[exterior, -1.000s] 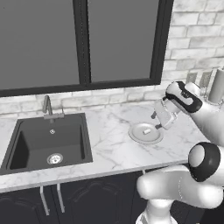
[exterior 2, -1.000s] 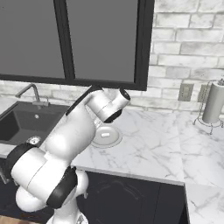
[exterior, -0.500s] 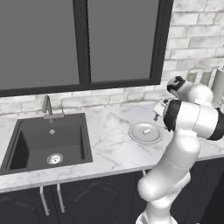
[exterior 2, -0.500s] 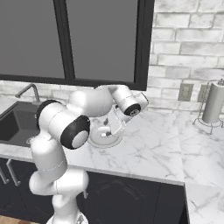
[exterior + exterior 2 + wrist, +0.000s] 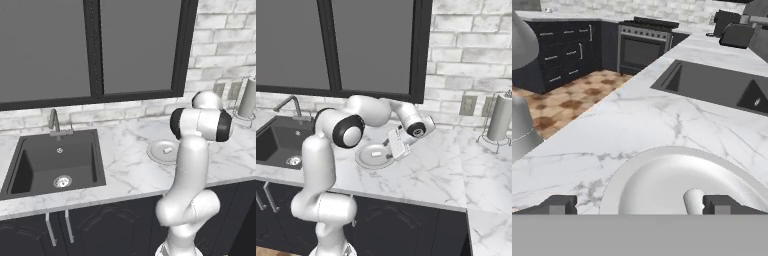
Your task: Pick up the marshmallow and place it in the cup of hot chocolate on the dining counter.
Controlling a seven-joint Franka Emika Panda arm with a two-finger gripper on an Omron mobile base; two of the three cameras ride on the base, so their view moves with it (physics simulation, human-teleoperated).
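Note:
The marshmallow [image 5: 693, 200] is a tiny white stub lying on a round pale grey plate [image 5: 657, 175], on the marble worktop beside the sink. It also shows on the plate in both base views [image 5: 168, 149] [image 5: 375, 153]. My gripper [image 5: 641, 205] is open, with its fingertips [image 5: 559, 204] spread wide and low over the plate's near rim. The marshmallow lies just inside the right-hand tip. In the right base view the gripper [image 5: 394, 146] hangs tilted at the plate's right edge. The cup of hot chocolate and the dining counter are out of view.
A black sink [image 5: 55, 162] with a faucet [image 5: 54, 121] lies left of the plate [image 5: 162, 152]. A paper towel holder [image 5: 500, 120] stands at the back right by the brick wall. My own elbow [image 5: 200, 125] looms in front of the plate. Dark cabinets and a stove [image 5: 647, 47] stand across the room.
The arm has swung round: its elbow has risen, and the hand has dropped and turned toward the plate. Plate and marshmallow have not moved.

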